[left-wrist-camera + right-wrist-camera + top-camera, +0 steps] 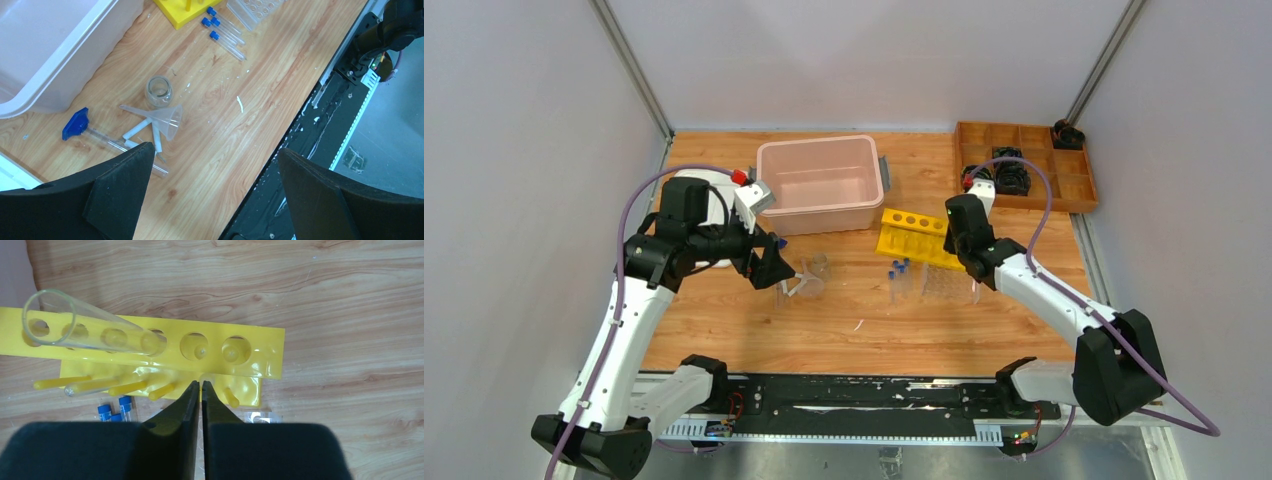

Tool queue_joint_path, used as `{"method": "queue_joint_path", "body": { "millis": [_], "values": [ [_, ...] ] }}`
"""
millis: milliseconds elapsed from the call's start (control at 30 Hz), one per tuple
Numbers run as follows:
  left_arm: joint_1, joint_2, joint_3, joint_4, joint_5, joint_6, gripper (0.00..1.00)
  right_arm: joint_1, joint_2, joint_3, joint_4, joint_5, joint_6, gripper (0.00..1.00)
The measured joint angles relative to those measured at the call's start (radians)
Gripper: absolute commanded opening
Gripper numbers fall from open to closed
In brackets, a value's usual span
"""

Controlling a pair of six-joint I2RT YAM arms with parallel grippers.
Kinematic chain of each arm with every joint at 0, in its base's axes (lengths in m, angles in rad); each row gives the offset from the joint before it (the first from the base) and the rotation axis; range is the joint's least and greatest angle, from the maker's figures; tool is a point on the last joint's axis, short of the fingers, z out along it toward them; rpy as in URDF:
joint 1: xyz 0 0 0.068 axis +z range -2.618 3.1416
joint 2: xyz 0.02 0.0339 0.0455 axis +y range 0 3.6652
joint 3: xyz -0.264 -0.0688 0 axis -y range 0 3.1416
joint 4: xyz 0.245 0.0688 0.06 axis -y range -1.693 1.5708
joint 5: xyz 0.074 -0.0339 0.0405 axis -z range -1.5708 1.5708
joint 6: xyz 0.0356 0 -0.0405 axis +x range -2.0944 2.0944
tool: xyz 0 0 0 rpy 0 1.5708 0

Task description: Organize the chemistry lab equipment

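- Pincers: the left pincer (215, 150) is spread wide with nothing between its fingers; it hangs over the table (874, 335), above and just left of the funnel (167, 120)
- the right pincer (200, 385) has its fingers pressed together, and nothing shows between them; it sits over the near edge of the yellow six-hole tube rack (255, 347)
- a large clear tube (95, 327) leans in that rack, open mouth up and tilted to one side, its lower end at one of the middle holes; the other holes look bare, and yellow pegs stick out along the rack's lower step
- small clear tubes with blue caps (222, 32) lie side by side on the table just in front of the yellow rack; the clear rack (946, 283) rests beside them, towards the right arm
- the funnel lies on its side, wide mouth towards the table's near edge; short white tube pieces lie against its stem
- the clear beaker (159, 91) stands upright just behind the funnel, between it and the pink tub (819, 185)
- the clear measuring cylinder lies flat left of the funnel, with a blue flat end; part of it is hidden under the left finger
- far right corner: a brown wooden compartment tray (1074, 187) holds black ring-shaped parts (1009, 175), well apart from the glassware
- the pink tub sits at the back of the table, behind the beaker and left of the yellow rack; nothing shows inside it
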Motion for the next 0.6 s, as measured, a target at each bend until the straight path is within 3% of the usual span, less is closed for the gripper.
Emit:
{"method": "queue_joint_path", "body": {
  "millis": [600],
  "values": [
    [0.000,-0.003,0.000,0.000,0.000,0.000,1.00,0.000,0.063,0.032,-0.051,0.001,0.001,0.34]
  ]
}}
